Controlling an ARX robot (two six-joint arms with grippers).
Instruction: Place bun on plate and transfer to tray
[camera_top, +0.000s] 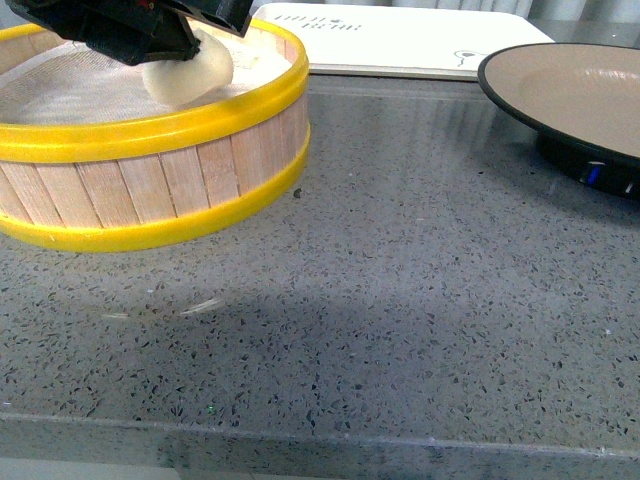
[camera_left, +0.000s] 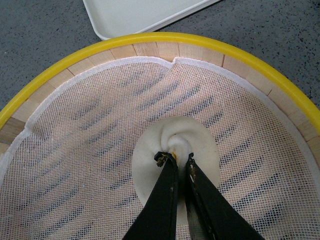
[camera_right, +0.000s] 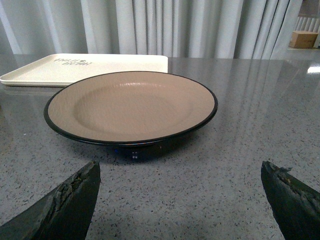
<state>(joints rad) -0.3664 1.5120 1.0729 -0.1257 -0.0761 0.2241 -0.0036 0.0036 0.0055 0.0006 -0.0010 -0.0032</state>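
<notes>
The cream-white bun (camera_top: 195, 70) is inside the yellow-rimmed wooden steamer basket (camera_top: 150, 130), over its white mesh liner (camera_left: 90, 150). My left gripper (camera_left: 175, 159) is shut on the bun (camera_left: 170, 132), pinching its twisted top. In the front view that gripper (camera_top: 180, 42) comes down from the upper left. I cannot tell whether the bun still rests on the mesh. The beige plate (camera_right: 130, 105) with its black rim stands bare on the counter just ahead of my right gripper (camera_right: 182, 170), which is open and holds nothing. The white tray (camera_top: 400, 35) lies behind the basket and the plate (camera_top: 580, 90).
A grey speckled stone counter (camera_top: 400, 300) carries everything, with its front edge near the bottom of the front view. The tray's corner (camera_left: 140, 15) lies just beyond the basket rim (camera_left: 165, 39). Pale curtains (camera_right: 175, 25) hang behind the table.
</notes>
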